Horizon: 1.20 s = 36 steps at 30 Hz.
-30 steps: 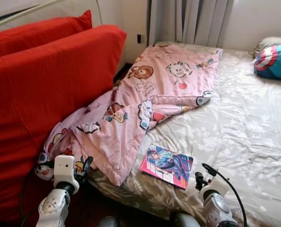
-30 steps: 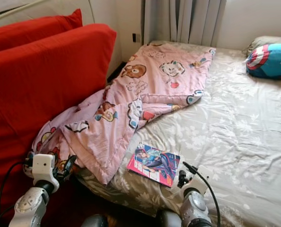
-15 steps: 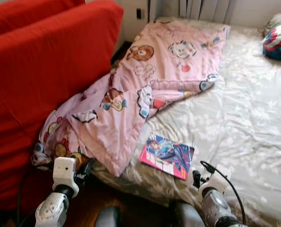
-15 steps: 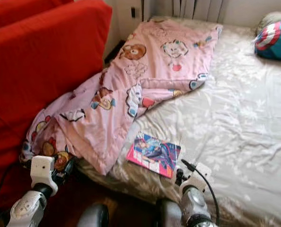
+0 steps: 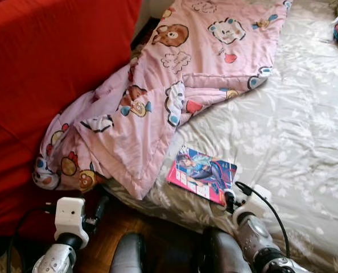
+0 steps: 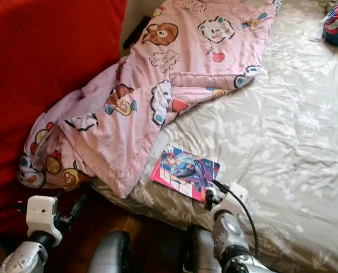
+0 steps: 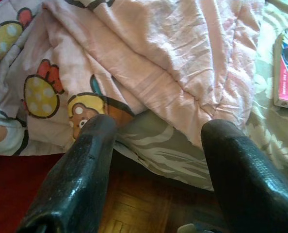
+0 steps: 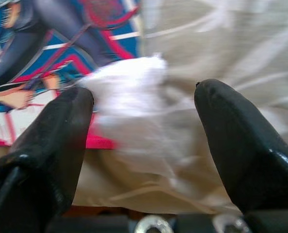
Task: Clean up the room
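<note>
Bed (image 5: 305,131) carries pink quilt (image 5: 174,85) and book (image 5: 203,173). Right gripper (image 8: 141,126), fingers apart, straddles white wad (image 8: 129,92) beside book. Left gripper (image 7: 156,141) spread near quilt's edge.

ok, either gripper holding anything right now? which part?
Nothing held. Right gripper is open around a blurred white scrap beside the comic book; left gripper is open below the pink blanket.

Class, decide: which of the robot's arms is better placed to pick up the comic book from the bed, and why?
The right. The right gripper hovers open at the comic book, while the left gripper sits by the pink blanket corner.
</note>
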Available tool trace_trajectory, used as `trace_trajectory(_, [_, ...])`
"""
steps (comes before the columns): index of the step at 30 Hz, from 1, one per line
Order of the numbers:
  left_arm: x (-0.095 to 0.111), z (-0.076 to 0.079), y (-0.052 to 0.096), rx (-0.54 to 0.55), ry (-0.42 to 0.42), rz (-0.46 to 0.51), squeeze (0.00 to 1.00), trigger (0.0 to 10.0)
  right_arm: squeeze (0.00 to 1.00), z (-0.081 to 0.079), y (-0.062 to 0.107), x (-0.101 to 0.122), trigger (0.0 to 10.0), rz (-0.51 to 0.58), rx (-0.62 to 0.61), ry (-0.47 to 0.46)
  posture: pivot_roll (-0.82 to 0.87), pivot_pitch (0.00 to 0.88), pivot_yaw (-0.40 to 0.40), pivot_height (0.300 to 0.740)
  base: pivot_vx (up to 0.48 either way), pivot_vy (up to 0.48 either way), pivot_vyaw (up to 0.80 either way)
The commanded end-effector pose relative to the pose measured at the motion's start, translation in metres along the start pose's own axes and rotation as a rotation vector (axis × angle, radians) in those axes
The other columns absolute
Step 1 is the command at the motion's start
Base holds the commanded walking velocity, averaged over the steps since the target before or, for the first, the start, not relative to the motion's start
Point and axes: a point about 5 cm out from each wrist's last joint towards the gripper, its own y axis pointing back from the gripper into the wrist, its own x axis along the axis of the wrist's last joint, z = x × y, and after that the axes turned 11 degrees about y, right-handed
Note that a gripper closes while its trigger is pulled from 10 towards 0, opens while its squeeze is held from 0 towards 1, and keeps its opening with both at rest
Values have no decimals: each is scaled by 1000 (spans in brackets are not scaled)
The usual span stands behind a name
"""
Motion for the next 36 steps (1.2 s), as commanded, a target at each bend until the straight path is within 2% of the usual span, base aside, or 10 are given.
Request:
trace_trajectory(1, [-5, -4, 8, 18, -8, -36, 0, 10000, 0, -4, 1, -7, 10000, -23, 28, 19, 233, 331, 13, 637, 0, 0, 0])
trace_trajectory(9, [-6, -4, 16, 29, -10, -66, 0, 10000, 0, -2, 3, -14, 10000, -66, 11, 73, 232, 338, 14, 637, 0, 0, 0])
trace_trajectory(10, [-6, -3, 17, 29, -9, -72, 0, 10000, 0, -1, 3, -15, 0, -66, 13, 73, 233, 343, 14, 637, 0, 0, 0])
trace_trajectory(36, [-7, -2, 20, 43, -9, -93, 0, 10000, 0, 7, 4, -15, 0, -59, -11, 115, 237, 340, 20, 637, 0, 0, 0])
